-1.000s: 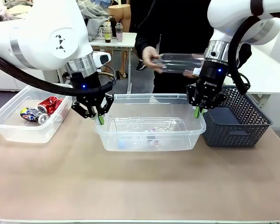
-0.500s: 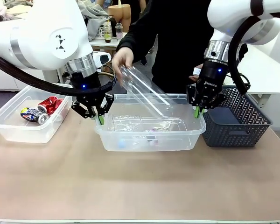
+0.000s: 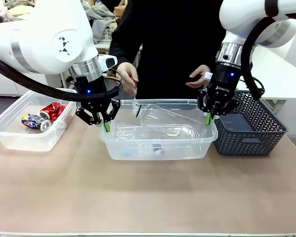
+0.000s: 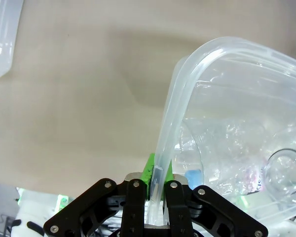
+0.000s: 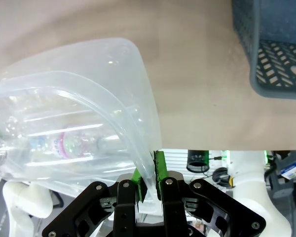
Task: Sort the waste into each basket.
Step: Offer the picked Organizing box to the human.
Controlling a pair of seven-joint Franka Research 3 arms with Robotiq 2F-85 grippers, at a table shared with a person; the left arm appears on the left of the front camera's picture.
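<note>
Pinching the middle tub (image 3: 159, 148) from both short sides, the two arms hold it above the table (image 3: 148, 197); its long axis runs left-right betw. them.

Left first: the left tub (image 3: 12, 136) stands apart at the table's left edge, w/ a red can (image 3: 52, 110) and a blue-yellow can (image 3: 33, 121) inside, touching each other. Next, the left end effector (image 3: 105, 126) is pressed together on the rolled rim of the middle tub's left wall; the left wrist view shows the rim between its green pads (image 4: 149, 168).

In the middle tub lie clear bottles (image 3: 163, 126), one w/ pink label, approx. parallel to the long axis. The person's hands (image 3: 129, 78) hover just above its far rim.

The right end effector (image 3: 208, 118) is pinching the right wall's rim in same way. Just beside it, the dark lattice basket (image 3: 266, 136) stands; I see nothing in it.

I judge any coming lift needs both arms moving together, because the tub hangs exactly betw. them.
</note>
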